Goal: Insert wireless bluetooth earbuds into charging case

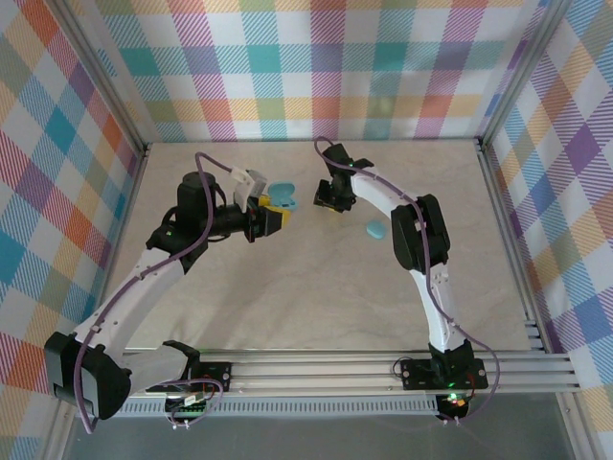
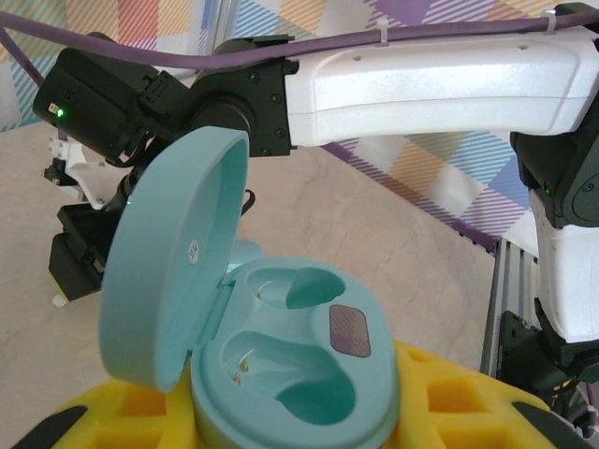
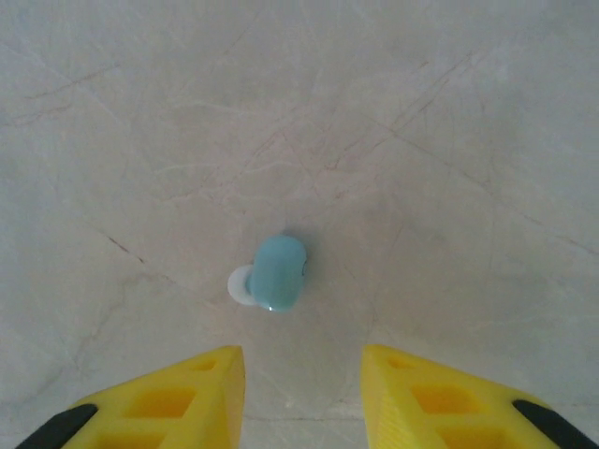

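Observation:
The teal charging case (image 2: pixel 299 374) is open, its lid (image 2: pixel 173 262) tipped up to the left and both wells empty. My left gripper (image 2: pixel 299 416) is shut on its base, with yellow fingers (image 2: pixel 468 393) on either side. From above, the case (image 1: pixel 283 198) sits at the left gripper (image 1: pixel 271 218), well above the table. One pale blue earbud (image 3: pixel 277 271) with a white tip lies on the table. My right gripper (image 3: pixel 302 379) hovers over it, open, the earbud just ahead of the gap between its yellow fingertips (image 3: pixel 187 393). From above, the right gripper (image 1: pixel 330 201) is just right of the case.
A closed teal oval case (image 1: pixel 374 230) lies on the table right of the right gripper. The right arm's white link (image 2: pixel 430 89) crosses behind the open case. Metal frame posts and plaid walls enclose the pale table (image 1: pixel 287 307).

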Controlling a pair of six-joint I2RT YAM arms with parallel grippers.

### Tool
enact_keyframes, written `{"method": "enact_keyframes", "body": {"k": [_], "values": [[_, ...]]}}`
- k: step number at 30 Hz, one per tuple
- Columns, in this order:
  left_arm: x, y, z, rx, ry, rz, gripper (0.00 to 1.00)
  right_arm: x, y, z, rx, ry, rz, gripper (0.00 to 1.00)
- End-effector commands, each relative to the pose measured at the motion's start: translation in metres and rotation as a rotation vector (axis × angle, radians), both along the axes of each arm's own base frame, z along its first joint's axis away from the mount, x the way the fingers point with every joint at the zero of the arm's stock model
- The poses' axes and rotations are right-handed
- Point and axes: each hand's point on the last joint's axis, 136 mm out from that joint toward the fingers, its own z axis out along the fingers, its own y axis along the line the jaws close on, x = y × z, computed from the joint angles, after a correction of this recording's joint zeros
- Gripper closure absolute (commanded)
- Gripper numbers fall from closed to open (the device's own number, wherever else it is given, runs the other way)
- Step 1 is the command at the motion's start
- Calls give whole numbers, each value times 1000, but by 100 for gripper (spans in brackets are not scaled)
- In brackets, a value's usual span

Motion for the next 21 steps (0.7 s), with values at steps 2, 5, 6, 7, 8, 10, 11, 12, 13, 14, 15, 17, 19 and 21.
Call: {"method": "enact_keyframes", "body": {"k": [2,5,6,7,8,10,11,12,13,14,15,17,19,21], "values": [[-7,5,-1,5,-16,-2,86,12,3,1,-8,-21,-33,63],[-8,5,-2,5,-19,-2,86,15,3,-5,-27,-14,-23,63],[-8,5,-2,6,-17,-2,86,14,2,-8,-39,-8,-17,64],[-8,5,-3,7,-16,-4,86,14,1,-11,-53,-4,-15,64],[-7,5,-3,8,-18,-5,86,14,0,-14,-63,0,-12,64],[-7,5,-3,8,-20,-6,86,13,-2,-18,-81,2,-12,64],[-6,4,-3,8,-20,-7,86,12,-3,-20,-91,2,-9,65],[-7,4,-3,7,-19,-8,86,12,-3,-22,-98,3,-8,65],[-7,4,-2,7,-21,-8,86,11,-3,-25,-104,7,-3,66],[-7,4,-2,7,-20,-10,86,11,-3,-26,-105,6,-1,68],[-7,5,-3,9,-17,-7,86,11,-2,-29,-108,9,3,70],[-8,5,-3,10,-16,-6,86,11,-1,-32,-114,15,14,73],[-10,6,-3,15,-18,-4,86,9,1,-33,-121,17,31,76],[-11,8,-4,17,-23,2,86,6,3,-33,-130,18,48,77]]}}
